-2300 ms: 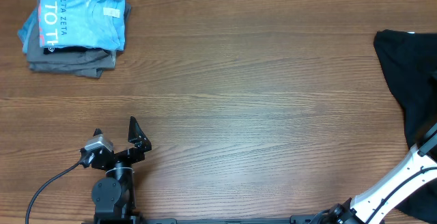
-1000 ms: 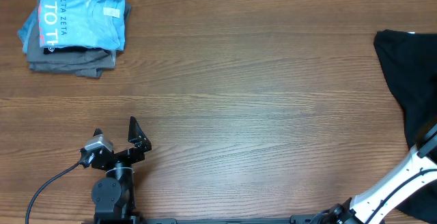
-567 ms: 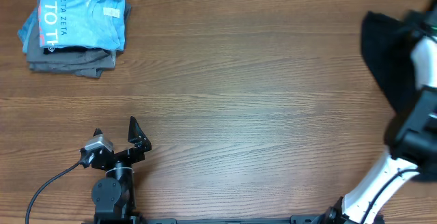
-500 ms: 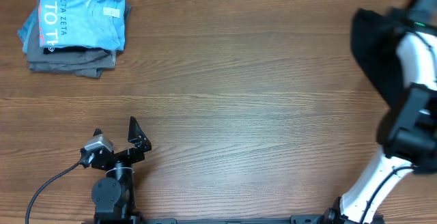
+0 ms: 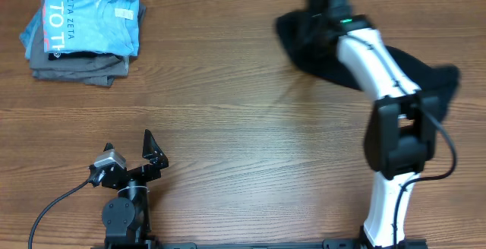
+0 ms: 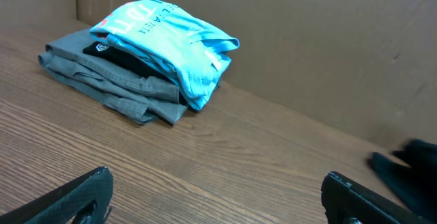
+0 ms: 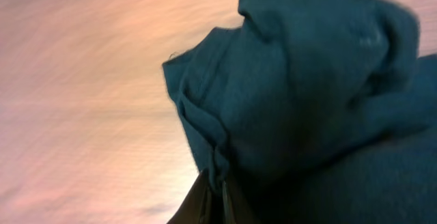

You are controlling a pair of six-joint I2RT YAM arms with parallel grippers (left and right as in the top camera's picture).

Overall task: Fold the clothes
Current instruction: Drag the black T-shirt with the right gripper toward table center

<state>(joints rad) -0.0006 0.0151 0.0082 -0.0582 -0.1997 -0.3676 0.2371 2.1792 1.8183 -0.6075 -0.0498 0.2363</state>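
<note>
The black T-shirt point(image 5: 311, 48) lies bunched at the far right of the table, stretched from the top middle to the right edge. My right gripper point(image 5: 319, 23) is over its left end, shut on a fold of the fabric; the right wrist view shows the pinched cloth point(image 7: 287, 94) between the fingers point(image 7: 217, 193). My left gripper point(image 5: 129, 154) is open and empty at the near left, well above bare wood point(image 6: 218, 197). A corner of the black shirt shows at the right edge of the left wrist view point(image 6: 413, 173).
A stack of folded clothes stands at the far left corner: a light blue T-shirt with white lettering point(image 5: 91, 17) on grey garments point(image 5: 76, 67), also in the left wrist view point(image 6: 164, 43). A brown wall point(image 6: 307, 39) runs behind the table.
My right arm has swung in from the right edge and dragged the black T-shirt leftward across the far side of the table. The left arm has not moved.
</note>
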